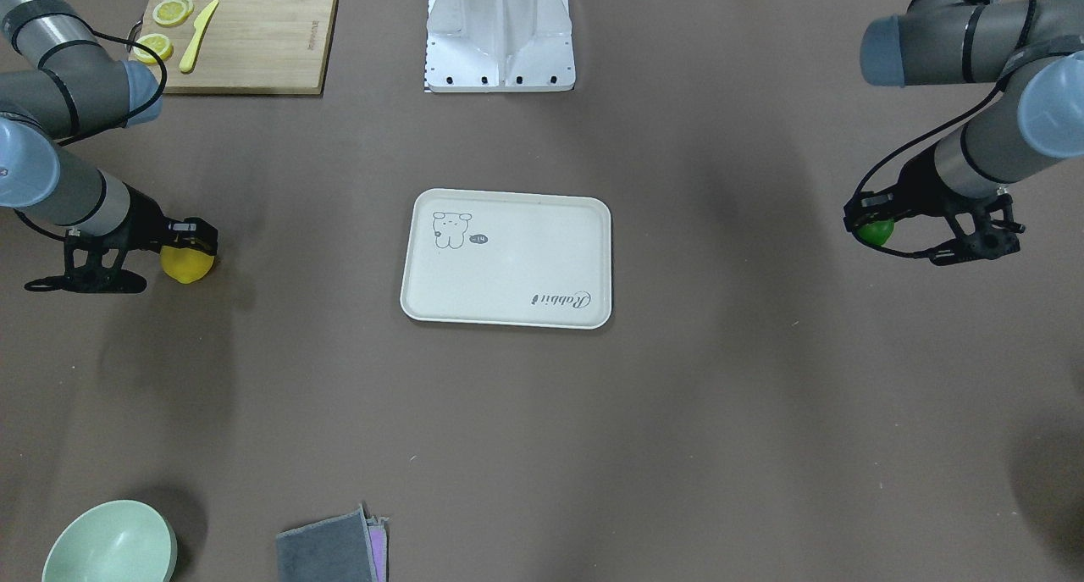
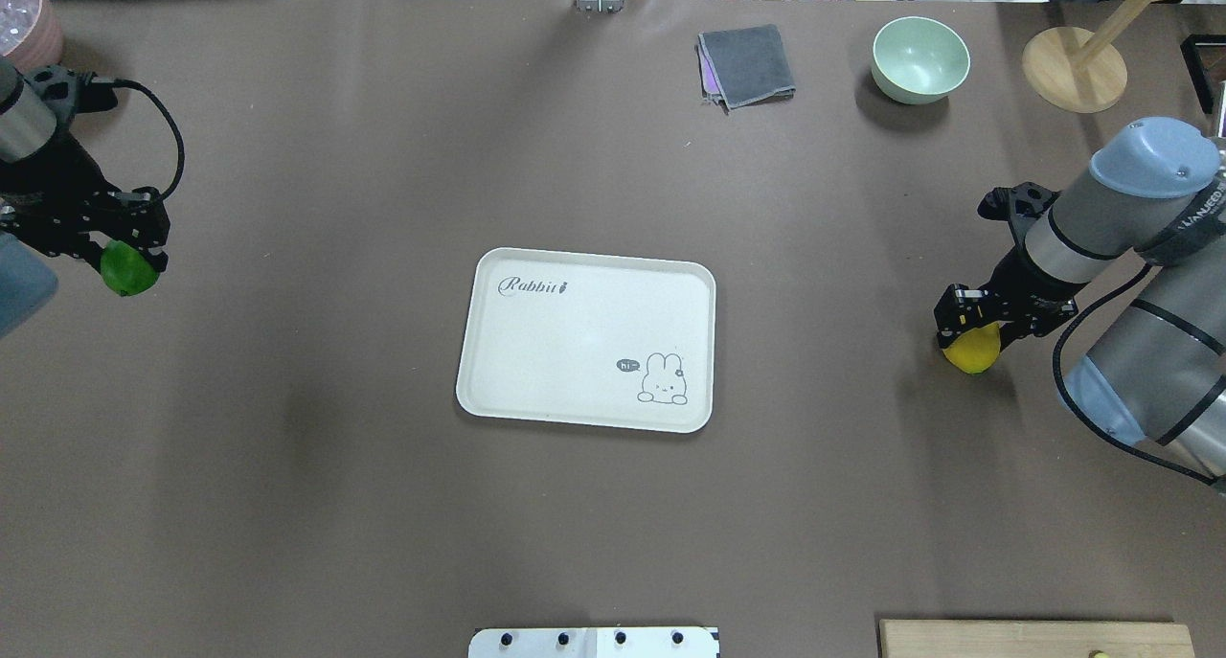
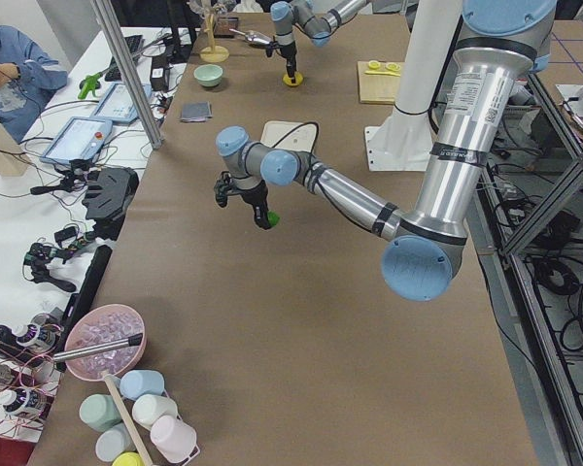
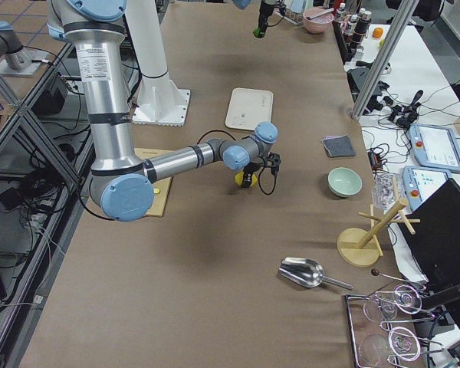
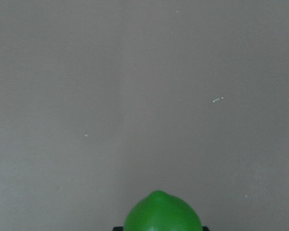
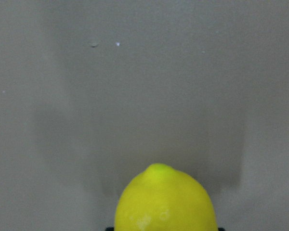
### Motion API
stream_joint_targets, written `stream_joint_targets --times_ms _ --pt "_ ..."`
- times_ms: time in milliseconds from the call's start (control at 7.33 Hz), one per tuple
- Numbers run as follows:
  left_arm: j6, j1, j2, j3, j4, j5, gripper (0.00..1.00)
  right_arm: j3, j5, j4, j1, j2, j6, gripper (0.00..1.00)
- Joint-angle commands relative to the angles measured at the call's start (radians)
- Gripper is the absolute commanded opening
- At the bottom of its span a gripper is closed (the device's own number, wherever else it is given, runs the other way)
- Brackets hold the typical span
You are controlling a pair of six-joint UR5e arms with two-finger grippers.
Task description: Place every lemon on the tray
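The cream-white tray (image 2: 498, 351) (image 1: 508, 311) lies bare in the middle of the table. My left gripper (image 2: 124, 256) (image 1: 868, 222) is shut on the green lemon (image 2: 127, 271) (image 1: 875, 231) (image 5: 162, 214), held above the table at the far left of the overhead view. My right gripper (image 2: 969, 328) (image 1: 190, 247) is closing on the yellow lemon (image 2: 971, 349) (image 1: 187, 264) (image 6: 166, 202), just above the table at the right. Both lemons are well apart from the tray.
A wooden cutting board (image 1: 262, 40) with lemon slices (image 1: 172, 11) and a yellow knife (image 1: 198, 36) lies near the robot base. A green bowl (image 2: 919, 59), a grey cloth (image 2: 747, 64) and a wooden rack base (image 2: 1073, 69) sit at the far edge.
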Motion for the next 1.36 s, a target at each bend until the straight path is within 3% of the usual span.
stream_joint_targets --times_ms 0,273,545,1227 --pt "0.098 -0.032 -0.119 -0.006 0.204 0.007 0.0 0.04 0.008 0.0 0.017 0.005 0.01 0.0" --pt "0.092 -0.048 -0.21 0.02 0.257 0.001 0.0 0.054 0.043 -0.011 0.063 0.076 0.045 0.0" --pt "0.078 -0.049 -0.257 0.014 0.307 -0.008 0.0 0.049 0.027 0.001 0.004 0.219 0.19 0.0" --pt "-0.112 0.039 -0.264 0.051 0.172 -0.007 0.0 0.005 -0.223 0.003 -0.274 0.453 0.3 0.0"
